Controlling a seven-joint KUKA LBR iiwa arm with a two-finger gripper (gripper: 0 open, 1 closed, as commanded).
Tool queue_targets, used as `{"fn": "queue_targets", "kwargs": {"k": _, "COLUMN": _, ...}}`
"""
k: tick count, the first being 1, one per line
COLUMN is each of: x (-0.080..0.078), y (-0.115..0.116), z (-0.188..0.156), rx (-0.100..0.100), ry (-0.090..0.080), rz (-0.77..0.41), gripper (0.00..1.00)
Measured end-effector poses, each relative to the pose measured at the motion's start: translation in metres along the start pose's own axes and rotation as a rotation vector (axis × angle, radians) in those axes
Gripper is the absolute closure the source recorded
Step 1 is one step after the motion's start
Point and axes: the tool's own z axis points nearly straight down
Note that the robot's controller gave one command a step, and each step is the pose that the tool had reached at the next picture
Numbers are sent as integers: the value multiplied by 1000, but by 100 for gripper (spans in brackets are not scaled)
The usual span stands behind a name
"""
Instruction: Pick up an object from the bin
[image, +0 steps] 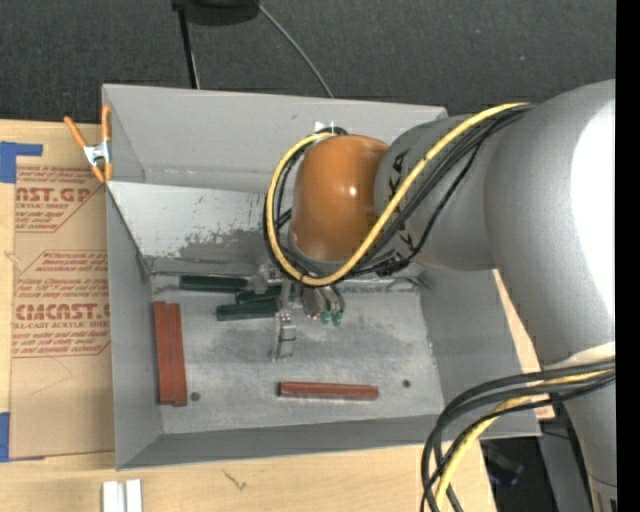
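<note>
Our gripper (285, 338) over the bin (130, 250) floor, just beside dark green pieces (240, 310), its spread we cannot tell

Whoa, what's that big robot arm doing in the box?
The robot arm is reaching into the grey bin from the right to pick something up. Its gripper is down low near the middle, right beside a dark green stick. A reddish-brown block lies by the left wall and a thin reddish-brown stick lies near the front. I can't see it holding anything.
</note>
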Motion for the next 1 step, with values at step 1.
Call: {"fn": "queue_targets", "kwargs": {"k": 1, "x": -6, "y": -7, "z": 10, "rx": 0, "ry": 10, "rz": 20, "gripper": 0}}
